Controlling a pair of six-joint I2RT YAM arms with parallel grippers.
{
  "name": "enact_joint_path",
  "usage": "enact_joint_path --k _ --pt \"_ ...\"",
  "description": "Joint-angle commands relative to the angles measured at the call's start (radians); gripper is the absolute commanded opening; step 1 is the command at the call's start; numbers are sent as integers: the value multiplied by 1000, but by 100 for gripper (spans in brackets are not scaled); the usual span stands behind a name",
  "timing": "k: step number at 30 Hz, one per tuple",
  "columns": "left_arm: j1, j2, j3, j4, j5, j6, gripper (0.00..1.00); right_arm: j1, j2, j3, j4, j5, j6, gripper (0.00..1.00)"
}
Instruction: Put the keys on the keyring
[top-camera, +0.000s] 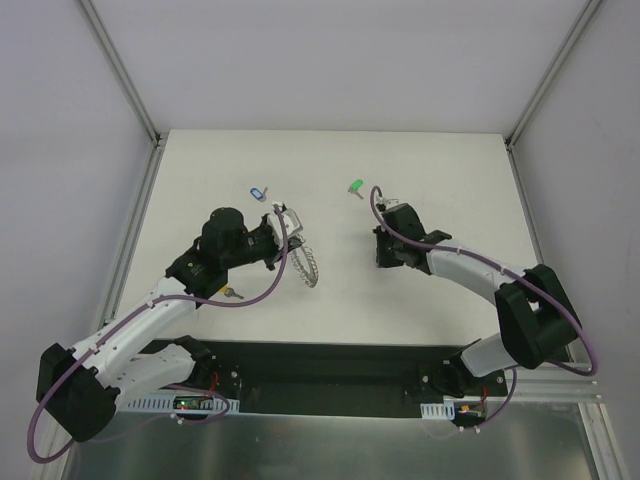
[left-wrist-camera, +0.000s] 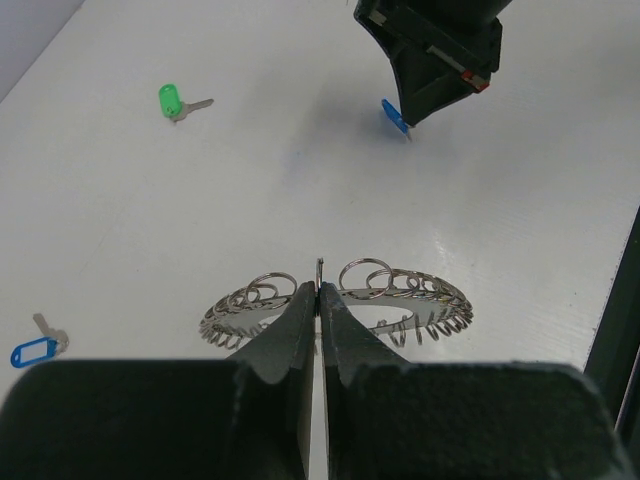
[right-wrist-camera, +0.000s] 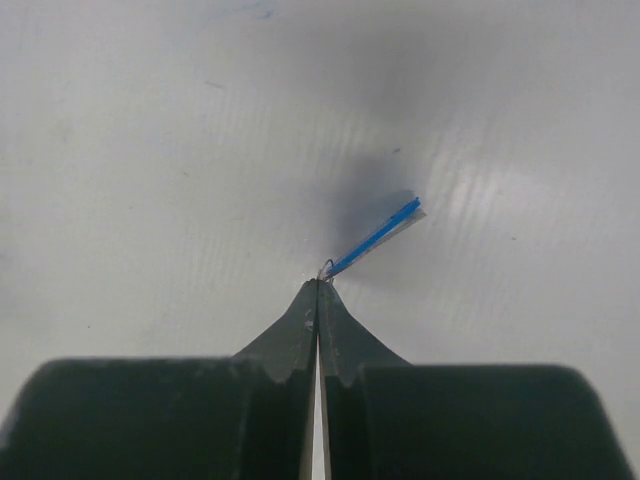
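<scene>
Left wrist view has my left tool clenched on the near rim of the keyring, a thin wire end standing up just above the tips and the wreath of small loops fanning out to either side. I judge that this grip is there to steady the ring and offer its loops toward the other arm. From the top camera the ring reads as a narrow band running from that tool toward the near edge of the desk, so it seems to be held on edge or steeply tilted, not lying flat. Across from it, well apart, my right tool is clenched on the blue key, pinching what looks like a small wire loop at one end. I see the key edge-on there, its long axis pointing away from the tips, up and to the right in that view. The shadow beneath it suggests it is clear of the desk. Gripping one end leaves the rest free, which should suit threading. The green key and the pale blue key lie loose on the desk.
</scene>
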Motion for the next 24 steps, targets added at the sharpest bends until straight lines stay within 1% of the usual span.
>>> enact_joint_path --k 1,6,12,18,21,23,24 --pt "-12 3 -2 41 -33 20 0 7 -2 -71 258 -229 -72 1" --pt "-12 13 -2 41 -41 20 0 6 31 -113 362 -267 -41 1" --pt "-12 9 -5 41 -64 27 0 2 63 -148 372 -256 -46 1" --pt "-14 14 -7 41 -76 29 0 4 28 -169 359 -261 -30 2" --pt "-14 16 -5 41 -83 29 0 4 14 -191 354 -222 -20 6" --pt "-14 13 -5 41 -89 30 0 6 12 -192 345 -213 -11 12" --pt "-14 13 -7 41 -90 30 0 6 8 -177 293 -210 -11 15"
